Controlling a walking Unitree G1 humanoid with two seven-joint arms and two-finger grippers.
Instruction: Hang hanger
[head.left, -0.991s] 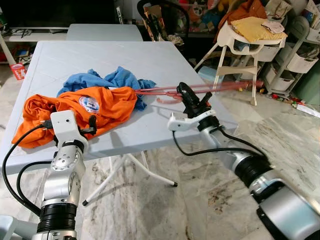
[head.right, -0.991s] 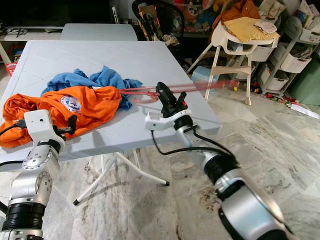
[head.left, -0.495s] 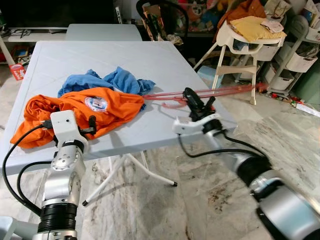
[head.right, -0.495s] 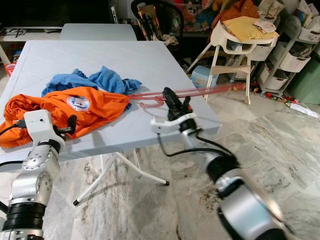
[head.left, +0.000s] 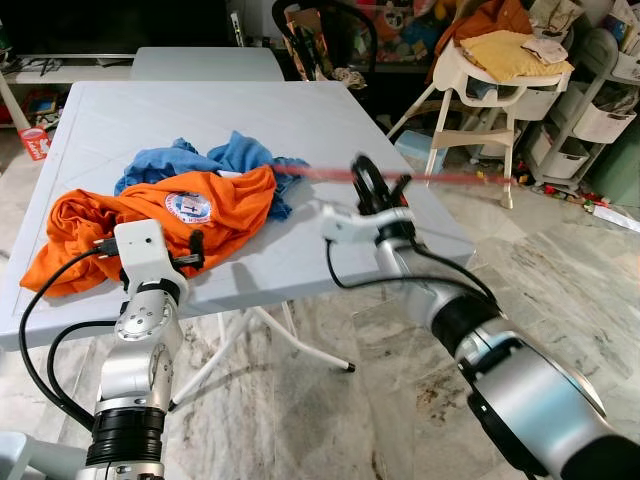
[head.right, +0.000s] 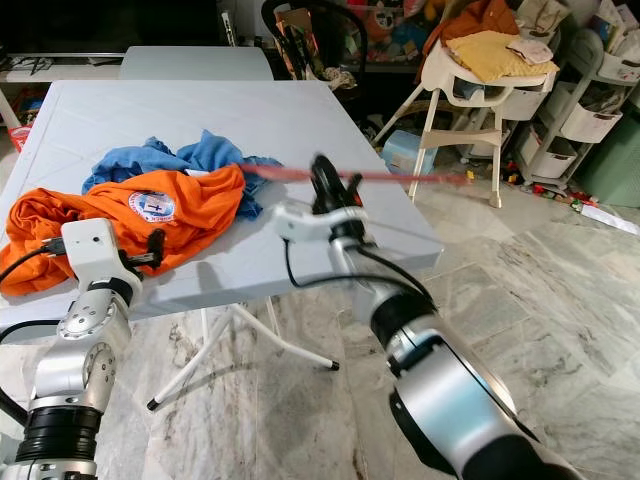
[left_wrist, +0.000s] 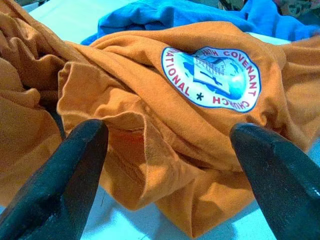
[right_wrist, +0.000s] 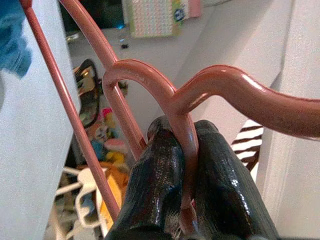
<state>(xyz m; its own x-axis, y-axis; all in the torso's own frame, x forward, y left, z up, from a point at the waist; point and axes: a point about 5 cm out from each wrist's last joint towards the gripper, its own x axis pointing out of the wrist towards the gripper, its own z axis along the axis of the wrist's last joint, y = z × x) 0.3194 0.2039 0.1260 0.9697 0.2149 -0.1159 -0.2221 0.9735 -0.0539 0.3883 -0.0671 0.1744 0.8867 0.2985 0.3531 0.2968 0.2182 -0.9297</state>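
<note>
Hanger (right_wrist: 175, 107), pink and blurred, sits pinched at its hook in the right gripper (head.left: 368, 185) above the table (head.left: 300, 120), near its right edge. Left gripper (left_wrist: 170, 165) stands spread before the orange shirt (head.left: 150, 220), just short of it, with blue cloth (head.left: 230, 155) behind.

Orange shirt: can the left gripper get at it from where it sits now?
Probably yes. The left gripper sits open right at the orange shirt, a fold of cloth lying between its fingers, nothing between. The right gripper is busy, shut on the pink hanger.
</note>
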